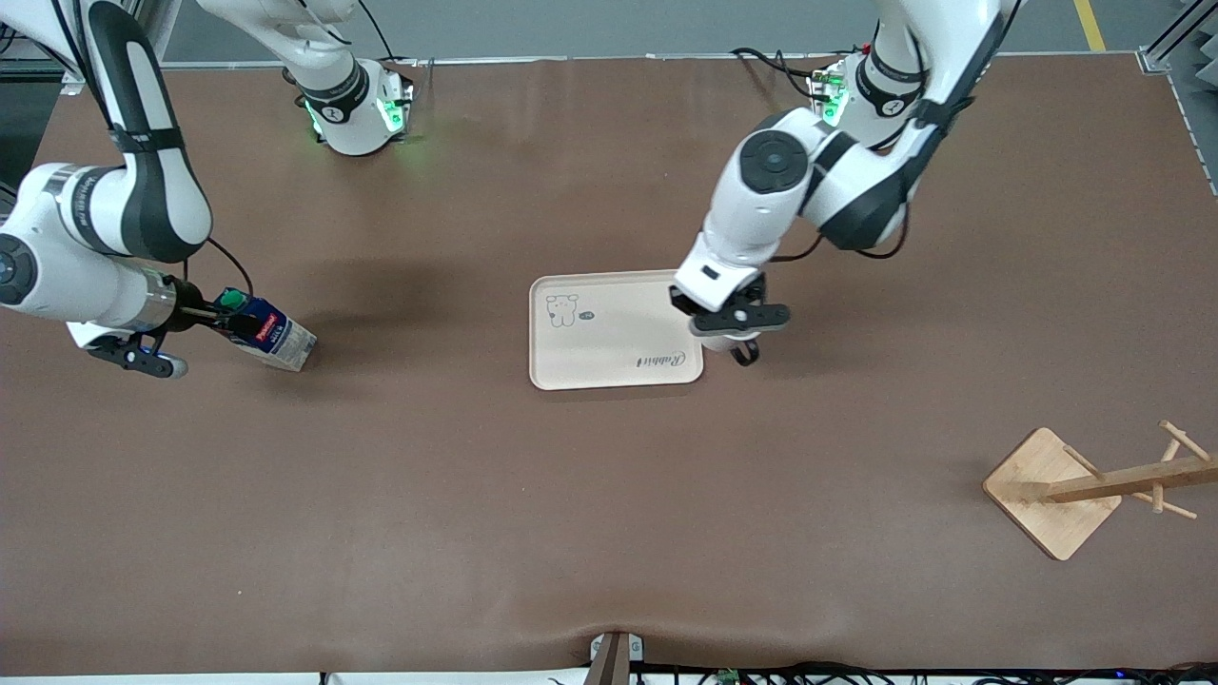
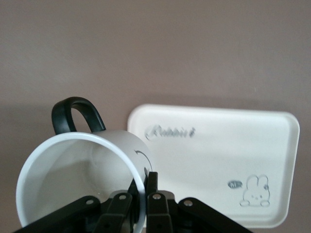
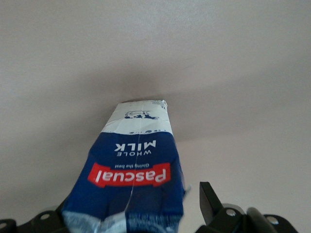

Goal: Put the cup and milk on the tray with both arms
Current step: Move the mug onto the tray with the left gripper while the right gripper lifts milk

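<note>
Here, left gripper (image 2: 140,196) jaws pinching white black-handled mug (image 2: 82,179) beside cream rectangular tray (image 1: 609,357); right gripper (image 1: 221,316) jaws open around tilted (cap-end) dark blue milk carton (image 1: 271,335).

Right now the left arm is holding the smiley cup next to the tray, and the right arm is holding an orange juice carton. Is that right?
Almost. The right gripper is still open around the milk, not orange juice: the right wrist view shows a blue carton printed "whole milk". The rest is right: the left gripper holds the cup beside the tray.
</note>
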